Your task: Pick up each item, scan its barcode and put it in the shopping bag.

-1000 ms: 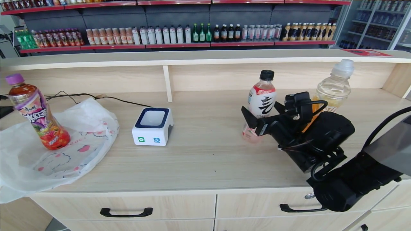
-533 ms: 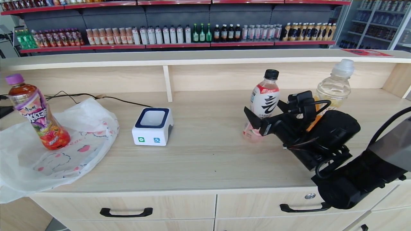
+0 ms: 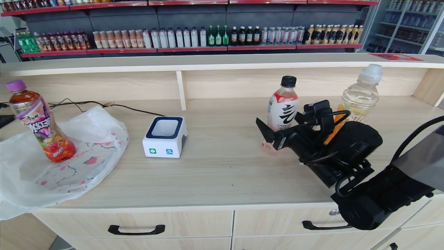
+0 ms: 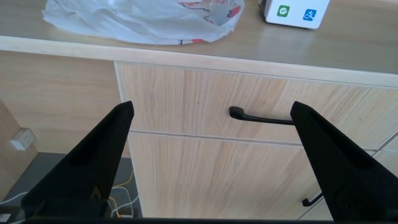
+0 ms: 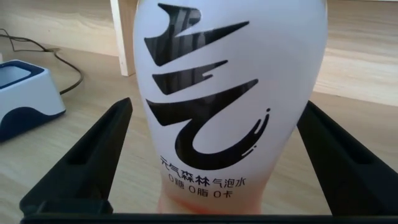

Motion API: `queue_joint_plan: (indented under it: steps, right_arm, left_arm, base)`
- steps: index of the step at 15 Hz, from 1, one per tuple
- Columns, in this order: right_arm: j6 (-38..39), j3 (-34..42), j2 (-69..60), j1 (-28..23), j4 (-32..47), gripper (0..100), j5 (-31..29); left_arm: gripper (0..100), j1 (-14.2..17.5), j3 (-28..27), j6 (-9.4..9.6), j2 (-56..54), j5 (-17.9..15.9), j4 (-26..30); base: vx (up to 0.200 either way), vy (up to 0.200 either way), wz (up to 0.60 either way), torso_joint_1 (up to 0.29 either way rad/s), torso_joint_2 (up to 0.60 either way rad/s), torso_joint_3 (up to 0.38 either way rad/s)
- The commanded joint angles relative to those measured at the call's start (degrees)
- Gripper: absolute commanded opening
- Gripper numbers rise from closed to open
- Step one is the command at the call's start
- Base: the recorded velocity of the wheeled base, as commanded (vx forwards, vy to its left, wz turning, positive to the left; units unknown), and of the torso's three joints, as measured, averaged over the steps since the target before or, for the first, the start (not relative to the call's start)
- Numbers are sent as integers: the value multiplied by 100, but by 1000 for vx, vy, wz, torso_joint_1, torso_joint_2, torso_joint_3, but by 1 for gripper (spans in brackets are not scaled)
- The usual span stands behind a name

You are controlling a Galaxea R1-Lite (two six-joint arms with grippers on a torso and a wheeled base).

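Bottle (image 3: 282, 109) between open fingers marks the pickup step, as I judge it. The right pincer (image 5: 216, 104) is open around it low on the body, a finger to each side, right of centre on the worktop (image 3: 222, 170); its foot is still on the surface. Scanning and bagging are yet to come, since it is well right of the scanner (image 3: 165, 136). It is a slim plastic bottle, close to upright, with a black cap and a white sleeve bearing a bold black brush mark under a red band. Pale pink drink shows at the bottom. The smooth, tapering sleeve would likely slip in a loose grip. No barcode shows on the face toward the wrist camera, so I expect it to need turning at the scanner. Just behind the arm, farther right, a clear bottle (image 3: 362, 92) with a pale cap waits untouched. At the far left a tea bottle (image 3: 38, 121) with a purple cap stands on the bag (image 3: 93, 149), which lies flat and crumpled. It seems to rest on the plastic rather than inside, so that item looks only partly done. The left pincer (image 4: 211, 106) hangs released, fingers wide, below the worktop edge before the drawers (image 4: 186, 93).
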Motion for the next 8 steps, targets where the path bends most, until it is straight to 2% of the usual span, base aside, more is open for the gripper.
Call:
queue_joint_plan:
  steps: [1,3,4,8]
  right_arm:
    - [7,-33,73,47,-6,100,-3]
    - [7,-68,90,47,-6,100,-3]
    - [7,-86,99,47,-6,0,-3]
    - [68,-95,81,47,-6,0,-3]
  left_arm:
    - [100,1,0,-11,9,3,-6]
    - [100,1,0,-11,0,3,-6]
    - [100,1,0,-11,0,3,-6]
    - [100,10,0,-11,9,3,-6]
  base:
    - [0,0,0,0,0,0]
    - [0,0,0,0,0,0]
    - [0,0,0,0,0,0]
    - [0,0,0,0,0,0]
